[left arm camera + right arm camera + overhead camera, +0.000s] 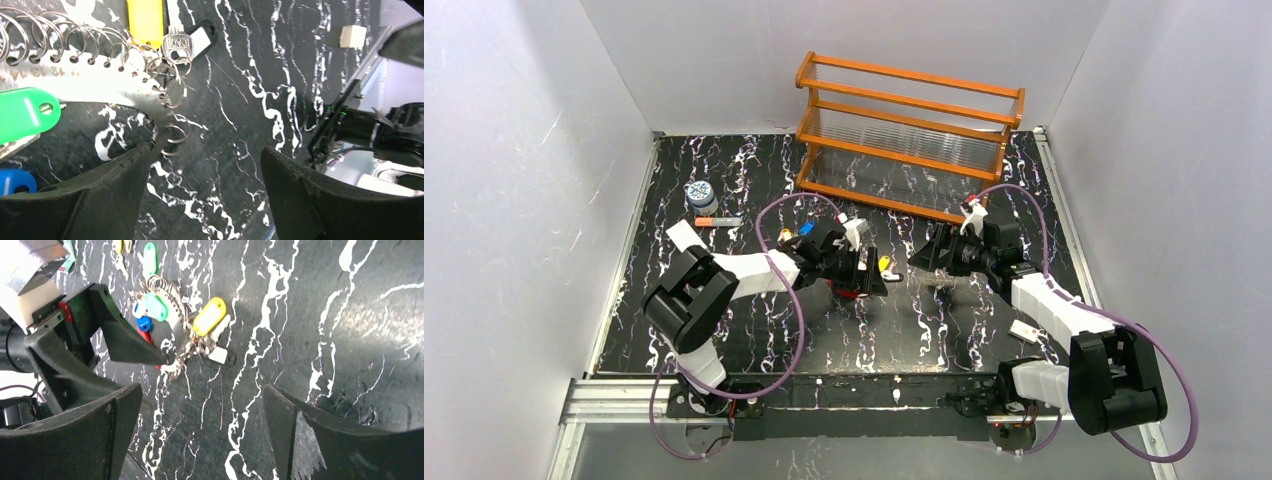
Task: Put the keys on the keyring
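Jaws on both arms stand spread apart, with nothing pinched between them. The keyring (95, 84), a curved silvery-white strip strung with many small wire loops, lies near the middle of the worktop (924, 345). The keys (156, 306) are bunched on and around it. A green head (25, 112) and a blue head (15, 181) lie on one side of the strip. At its other end are a yellow head (145, 20), a bare silver key (175, 45) and a black tag (200, 35) with a white label. The left gripper (205, 150) is low over the bunch. One of its fingertips (152, 357) sits at the end of the strip by a red piece; whether it touches I cannot tell. The right gripper (200, 387) hovers just to the right of the bunch, facing it, over bare worktop. Two loose key heads (150, 252) lie apart from the bunch on its far-left side. A wooden rack (909, 135) stands along the far edge. A patterned jar (701, 194) sits near the far-left corner, with an orange-tipped stick (717, 221) just beside it. A white card (1024, 328) lies near the right edge.
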`<state>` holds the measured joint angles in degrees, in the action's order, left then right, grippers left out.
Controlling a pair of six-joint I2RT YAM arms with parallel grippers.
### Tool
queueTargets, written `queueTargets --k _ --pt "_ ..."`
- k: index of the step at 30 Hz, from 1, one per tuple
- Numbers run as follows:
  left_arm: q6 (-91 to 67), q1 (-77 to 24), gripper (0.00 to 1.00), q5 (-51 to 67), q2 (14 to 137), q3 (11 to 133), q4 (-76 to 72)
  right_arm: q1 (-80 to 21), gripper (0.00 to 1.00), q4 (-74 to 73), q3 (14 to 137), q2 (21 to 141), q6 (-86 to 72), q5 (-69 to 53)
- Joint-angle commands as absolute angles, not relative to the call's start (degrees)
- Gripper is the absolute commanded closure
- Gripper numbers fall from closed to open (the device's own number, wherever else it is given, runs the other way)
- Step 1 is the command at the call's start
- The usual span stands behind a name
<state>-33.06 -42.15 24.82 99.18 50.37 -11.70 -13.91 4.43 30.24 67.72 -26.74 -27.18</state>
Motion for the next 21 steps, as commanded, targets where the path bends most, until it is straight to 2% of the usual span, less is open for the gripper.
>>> queueTargets --k 1,7,14,17,21 --pt "-36.8 -41.4 0.21 28.2 91.7 49.4 -15.2 -14.2 0.01 8.1 34.3 69.3 -24.7 -29.1" --pt "-42.7 -36.6 0.21 28.3 86.1 46.5 -20.7 -14.2 0.01 9.5 38.2 75.3 -21.5 -37.5" --pt "-49.5 -27.3 0.22 27.2 80.0 36.9 -22.3 -17.3 0.02 7.1 45.8 86.7 -21.5 -37.0" --pt "-50.3 -25.5 0.23 24.6 77.5 32.7 -19.4 -19.9 0.12 4.5 50.1 92.5 -20.7 -36.7" --pt "-51.3 -25.4 0.25 21.5 75.9 29.0 -17.1 -24.0 0.14 2.4 54.4 96.9 -19.7 -33.0"
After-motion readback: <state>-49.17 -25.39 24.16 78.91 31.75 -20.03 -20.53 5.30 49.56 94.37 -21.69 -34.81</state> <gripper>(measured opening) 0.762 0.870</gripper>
